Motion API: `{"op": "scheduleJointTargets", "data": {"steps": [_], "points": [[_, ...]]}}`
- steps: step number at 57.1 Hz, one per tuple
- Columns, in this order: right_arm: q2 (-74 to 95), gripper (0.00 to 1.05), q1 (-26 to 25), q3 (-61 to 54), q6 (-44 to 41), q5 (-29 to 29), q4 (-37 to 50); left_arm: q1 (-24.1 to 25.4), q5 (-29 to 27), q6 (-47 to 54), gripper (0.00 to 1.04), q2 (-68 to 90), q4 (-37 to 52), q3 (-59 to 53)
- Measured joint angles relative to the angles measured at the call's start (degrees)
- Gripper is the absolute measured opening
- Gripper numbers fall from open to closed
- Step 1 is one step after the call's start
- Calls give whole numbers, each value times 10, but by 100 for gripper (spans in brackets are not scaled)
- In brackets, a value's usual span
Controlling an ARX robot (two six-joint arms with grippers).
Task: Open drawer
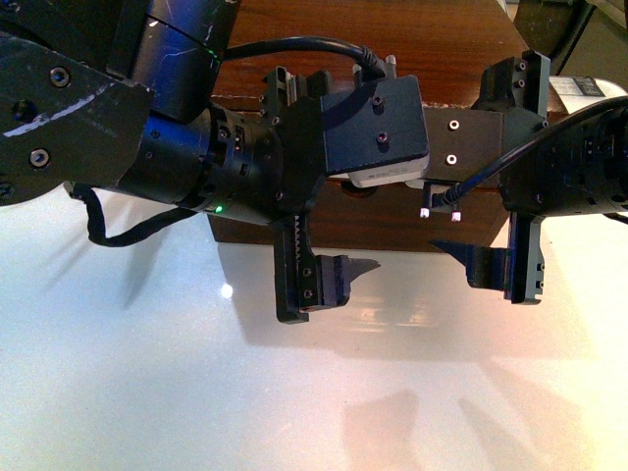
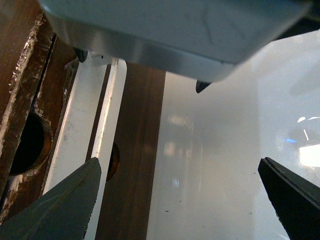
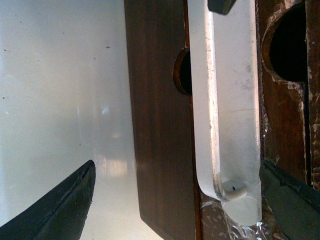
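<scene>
Our left pincer (image 2: pixel 180 167) gapes wide and holds nothing. In its wrist view one finger (image 2: pixel 55 210) lies across the white handle (image 2: pixel 80 135), and the other hangs over the glossy white table (image 2: pixel 225 170). We cannot tell whether that first finger touches the handle.

Our right pincer (image 3: pixel 177 167) is spread just as wide and is also empty. In its wrist view the handle runs between its two fingers, clear of both. The handle's rounded end, with a screw in it, sits near the finger on the wood side.

The drawer (image 3: pixel 155 125) shows as a dark-brown slab just beside the table, with a half-round notch (image 3: pixel 182 72) in its edge, partly behind the handle. Past the handle lies a plain front (image 3: pixel 285 130), scuffed pale and cut with its own larger notch.

From the front camera we see the wooden unit (image 1: pixel 392 29) at the table's far side, centre, mostly hidden behind both pincers, which hang side by side before it. We cannot tell whether the drawer is pulled out at all.
</scene>
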Motion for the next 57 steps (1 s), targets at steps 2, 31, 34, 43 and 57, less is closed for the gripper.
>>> {"op": "scheduleJointTargets", "data": {"steps": [2,31,34,43,57], "points": [[1,96,1,3,0,0,-1,0,2,1,96,4,-5,7],[12,96,5,13,0,0,-14,9,6,12,96,42,-40,66],[12,96,5,13,0,0,-14,10,6,12,96,45,-42,71],[16,96,5,13,0,1,-14,11,4,18,96,51,-53,81],[27,96,7,13,0,9,-12,13,-4,31,96,65,-54,84]]}}
